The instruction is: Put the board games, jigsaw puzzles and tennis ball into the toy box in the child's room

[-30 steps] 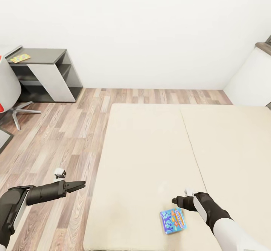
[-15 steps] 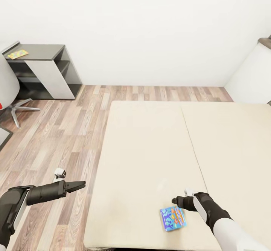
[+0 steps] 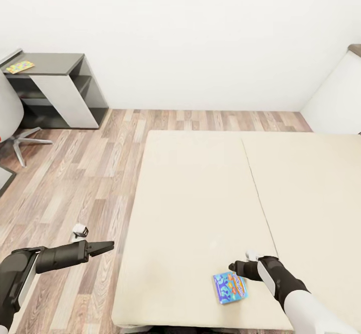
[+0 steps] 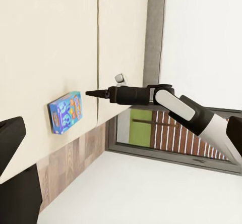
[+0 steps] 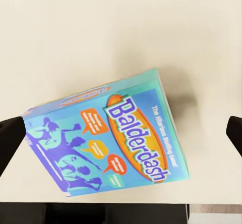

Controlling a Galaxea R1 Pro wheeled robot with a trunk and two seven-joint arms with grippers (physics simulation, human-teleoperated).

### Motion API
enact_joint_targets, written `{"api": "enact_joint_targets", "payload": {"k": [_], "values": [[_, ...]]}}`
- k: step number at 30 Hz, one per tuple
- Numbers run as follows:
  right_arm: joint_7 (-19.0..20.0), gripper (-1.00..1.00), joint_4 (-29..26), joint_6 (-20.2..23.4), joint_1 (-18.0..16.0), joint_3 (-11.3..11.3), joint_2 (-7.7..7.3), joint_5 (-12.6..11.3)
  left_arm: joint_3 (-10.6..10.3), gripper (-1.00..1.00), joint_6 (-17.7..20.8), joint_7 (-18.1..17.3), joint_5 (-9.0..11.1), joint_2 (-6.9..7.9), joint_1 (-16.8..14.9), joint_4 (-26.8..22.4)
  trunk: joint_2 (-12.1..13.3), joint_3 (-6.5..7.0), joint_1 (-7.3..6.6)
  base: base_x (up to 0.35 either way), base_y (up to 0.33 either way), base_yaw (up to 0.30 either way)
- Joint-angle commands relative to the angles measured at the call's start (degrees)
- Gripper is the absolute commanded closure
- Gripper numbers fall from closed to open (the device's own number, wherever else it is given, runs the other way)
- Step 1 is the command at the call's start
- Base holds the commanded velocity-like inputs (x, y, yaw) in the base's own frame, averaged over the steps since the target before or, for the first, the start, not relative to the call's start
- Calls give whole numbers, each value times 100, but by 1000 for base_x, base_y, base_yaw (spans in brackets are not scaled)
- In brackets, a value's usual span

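light blue board game (image 3: 229, 287) flat on bed (image 3: 200, 199) | just beside right tool (image 3: 233, 267), wide apart, empty

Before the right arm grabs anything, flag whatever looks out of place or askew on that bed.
One thing: the board game lies alone near the foot edge of the bed, skewed to the mattress edges rather than square. It looks intact and lies flat. The right gripper hovers just beyond it, with its fingers spread wide in the right wrist view.
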Motion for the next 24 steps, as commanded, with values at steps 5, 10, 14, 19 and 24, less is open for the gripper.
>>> {"api": "enact_joint_targets", "payload": {"k": [5,10,14,19,24], "values": [[1,-100,-10,33,-1,-18,-1,-42,-2,-100,52,-22,-1,1,-2,-1,-9,-55,3,0,0,0],[0,-100,-10,35,-1,-17,-2,-42,-2,-100,51,-22,-1,1,-2,-1,-9,-102,3,0,0,0],[0,-100,-10,32,-1,-17,-2,-42,-2,-100,50,-22,-2,1,-2,-1,-9,-139,3,0,0,0],[0,-100,-7,33,-1,-17,-2,-42,-2,-100,49,-22,-3,1,-2,-1,-9,-186,3,0,0,0],[1,-100,-10,31,-1,-17,-8,-40,4,-100,49,-22,-4,1,-2,-1,-9,-233,3,0,0,0]]}}
